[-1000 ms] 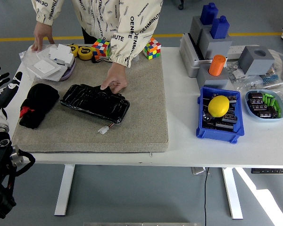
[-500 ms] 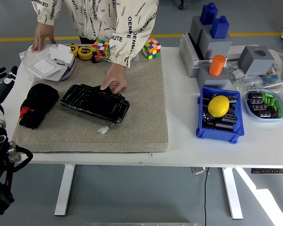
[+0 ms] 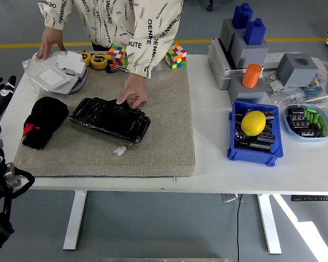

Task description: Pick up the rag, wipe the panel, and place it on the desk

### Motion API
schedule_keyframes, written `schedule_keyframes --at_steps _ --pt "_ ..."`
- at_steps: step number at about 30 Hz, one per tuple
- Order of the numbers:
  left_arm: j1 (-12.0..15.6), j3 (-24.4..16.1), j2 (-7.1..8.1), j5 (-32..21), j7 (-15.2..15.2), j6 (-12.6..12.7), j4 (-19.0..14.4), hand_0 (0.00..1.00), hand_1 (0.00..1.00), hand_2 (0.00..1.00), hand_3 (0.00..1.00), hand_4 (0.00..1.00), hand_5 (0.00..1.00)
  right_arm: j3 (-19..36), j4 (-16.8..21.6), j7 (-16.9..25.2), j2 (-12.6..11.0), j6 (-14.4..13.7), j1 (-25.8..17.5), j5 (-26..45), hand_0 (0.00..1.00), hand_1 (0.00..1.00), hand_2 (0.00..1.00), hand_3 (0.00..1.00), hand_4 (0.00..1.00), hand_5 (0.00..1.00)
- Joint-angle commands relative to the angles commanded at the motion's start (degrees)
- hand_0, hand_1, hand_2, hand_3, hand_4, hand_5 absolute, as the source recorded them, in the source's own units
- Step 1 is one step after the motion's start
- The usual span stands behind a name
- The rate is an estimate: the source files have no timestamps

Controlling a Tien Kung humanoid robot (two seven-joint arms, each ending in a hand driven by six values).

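The white counter [image 3: 208,164] is carrying a grey mat [image 3: 153,136] on its left part. On the right, a blue bin [image 3: 238,150], an oval tray [image 3: 309,134] and grey blocks [image 3: 235,54] are standing directly on it. Two colour cubes [image 3: 176,56] are sitting at the far edge.

— What's lying on the mat [image 3: 153,147]?

— The rag [image 3: 42,121] is sitting at its left end, the panel [image 3: 110,118] just to its right, and a person's hand [image 3: 132,91] is resting on the panel's far edge.

— And behind them?

— Two puzzle cubes [image 3: 117,54] [image 3: 176,55] are standing along the mat's far edge; the person's other hand [image 3: 50,41] is resting on the table's edge behind a stack of boxes [image 3: 59,72] at the far left.

— To the right?

— A bin [image 3: 254,134] is sitting on the table [image 3: 300,174], a tray [image 3: 308,121] right of it, machine blocks [image 3: 245,43] behind. The robot's left hand [image 3: 0,95] is hovering off the table's left edge.
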Motion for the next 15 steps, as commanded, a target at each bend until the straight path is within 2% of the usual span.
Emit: schedule_keyframes --at_steps 15 --pt "0.4 -0.6 0.20 0.0 0.1 -0.1 -0.5 0.531 0.645 0.648 0.742 0.938 0.315 -1.4 -0.1 -0.2 -0.5 0.0 0.4 0.1 0.544 0.562 0.495 0.521 0.887 0.361"
